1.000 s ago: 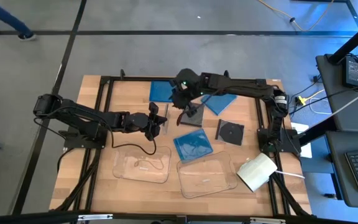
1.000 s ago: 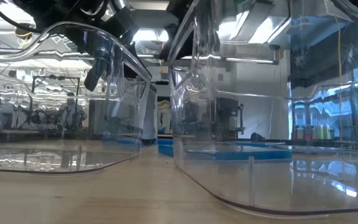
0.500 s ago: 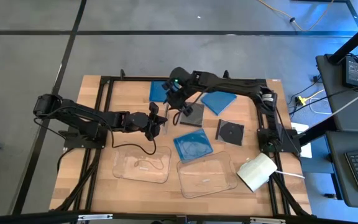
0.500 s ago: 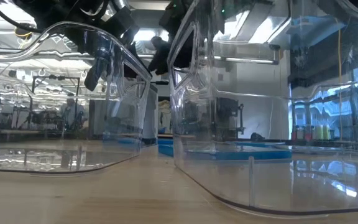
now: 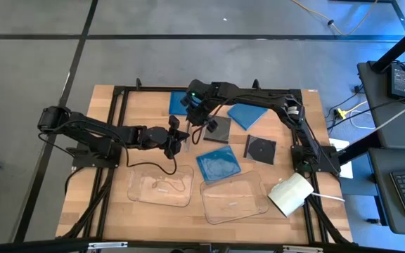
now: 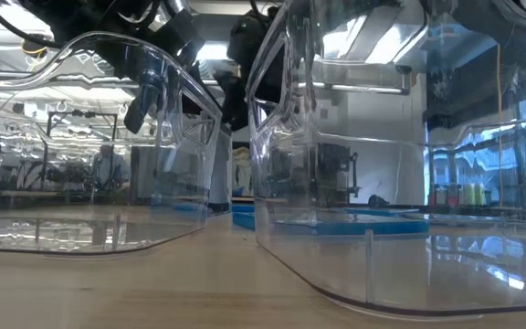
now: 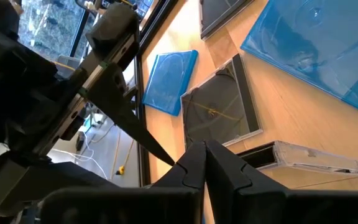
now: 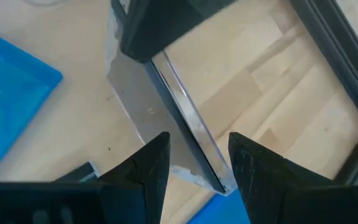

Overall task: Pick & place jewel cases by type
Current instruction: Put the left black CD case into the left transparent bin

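Observation:
My left gripper (image 5: 180, 138) is shut at mid-table, holding a clear-grey jewel case (image 5: 187, 143) tilted in the air by one end. My right gripper (image 5: 197, 128) is open and hangs above that case. In the right wrist view its fingers (image 8: 199, 165) stand on either side of the case's edge (image 8: 188, 134) without touching it. Flat on the table lie two dark cases (image 5: 216, 129) (image 5: 260, 149) and three blue ones (image 5: 183, 102) (image 5: 247, 115) (image 5: 218, 163). My left gripper holds the tilted case at one end (image 8: 157, 59), between its shut fingertips. The fingers come level from the table's left. The case slants, and its other end (image 8: 219, 183) is up in the air between my right gripper's fingers.
Two clear rounded trays (image 5: 162, 185) (image 5: 234, 199) sit near the front edge and fill the low view (image 6: 336, 183). A white block (image 5: 289, 195) lies at the near right. A black frame (image 5: 121, 126) rings the table.
My right gripper has come down and toward the table's left, from over the dark case toward the tilted case. It has tipped further downward and rolled as it went. Its fingers have kept the same gap. The tilted case has not moved.

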Robot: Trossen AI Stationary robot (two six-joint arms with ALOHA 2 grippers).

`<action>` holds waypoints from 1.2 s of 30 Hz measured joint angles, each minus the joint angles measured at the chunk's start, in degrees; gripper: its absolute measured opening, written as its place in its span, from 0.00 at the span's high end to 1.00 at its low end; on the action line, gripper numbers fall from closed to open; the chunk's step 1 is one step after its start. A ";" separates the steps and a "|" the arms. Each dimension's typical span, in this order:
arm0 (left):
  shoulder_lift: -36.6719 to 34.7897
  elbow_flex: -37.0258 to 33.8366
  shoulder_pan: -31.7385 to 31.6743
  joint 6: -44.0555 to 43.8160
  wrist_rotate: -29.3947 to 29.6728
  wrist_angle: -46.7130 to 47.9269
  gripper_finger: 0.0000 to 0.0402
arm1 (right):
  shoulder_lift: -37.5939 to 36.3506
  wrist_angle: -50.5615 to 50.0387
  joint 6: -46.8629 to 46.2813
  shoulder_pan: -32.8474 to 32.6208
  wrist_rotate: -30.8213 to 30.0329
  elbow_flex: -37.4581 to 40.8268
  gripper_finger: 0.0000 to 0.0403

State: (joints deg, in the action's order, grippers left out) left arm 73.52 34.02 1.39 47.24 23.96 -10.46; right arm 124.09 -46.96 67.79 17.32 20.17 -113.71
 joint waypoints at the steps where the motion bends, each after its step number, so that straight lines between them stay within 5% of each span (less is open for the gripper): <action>1: 0.00 0.00 0.00 0.00 -0.02 -0.02 0.98 | 0.00 0.00 0.02 0.00 -0.52 0.00 0.58; 28: 0.00 0.00 0.00 0.48 0.05 -0.07 0.98 | 1.18 -0.86 1.29 -1.49 -3.82 0.02 0.58; 36: 0.00 0.00 0.02 0.46 1.35 -0.04 0.99 | 1.18 -2.46 -0.22 -1.42 -5.69 0.02 0.68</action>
State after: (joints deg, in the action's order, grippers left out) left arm 73.52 34.02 1.41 47.70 25.31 -10.50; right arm 125.27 -49.42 67.57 15.90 14.48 -113.69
